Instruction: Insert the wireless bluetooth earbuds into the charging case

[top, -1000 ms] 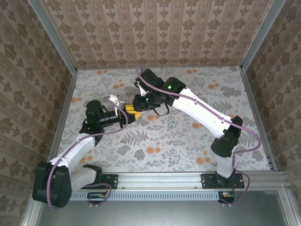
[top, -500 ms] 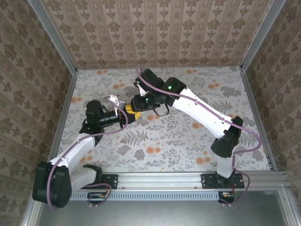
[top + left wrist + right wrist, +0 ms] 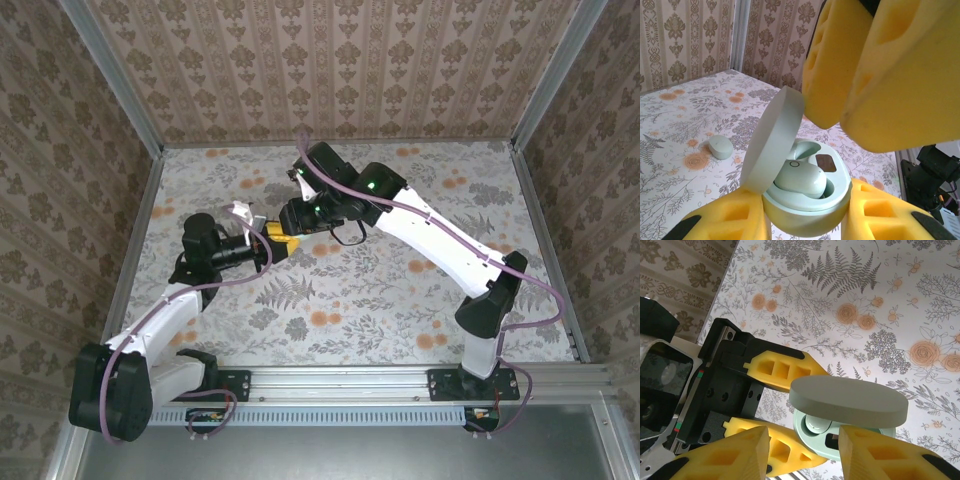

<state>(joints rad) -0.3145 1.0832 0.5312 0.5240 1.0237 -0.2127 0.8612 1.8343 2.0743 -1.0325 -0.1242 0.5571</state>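
Left gripper (image 3: 805, 202): clenched on the charging case (image 3: 807, 222). One yellow foam finger (image 3: 735, 215) bears on each side of the lower shell. As far as the left wrist view shows, the case is held off the table (image 3: 400, 300), with its opening facing up.

Left of this gripper, and well apart from it: a loose earbud (image 3: 720, 146), pale green, lying alone on the floral table cover.

Between the left gripper's fingers: the lid (image 3: 772, 140) is hinged open. It stands up on the left-finger side and leans in over the shell. A seated earbud (image 3: 800, 180) of the same pale green rests in the lower shell. A dark rectangular patch (image 3: 825, 162) sits just beside it on the right.

Above and right of the left gripper: right gripper (image 3: 804, 435), released. Its yellow fingers stand apart with nothing between them. In the left wrist view its nearer finger (image 3: 832, 65) is just beside the lid's upper edge; whether they touch cannot be told. In the right wrist view the open lid lies beyond the gap between its fingers and hides most of the shell.

Top view: the two grippers are tip to tip, the right one just to the right of the left. The case is too small to make out there.
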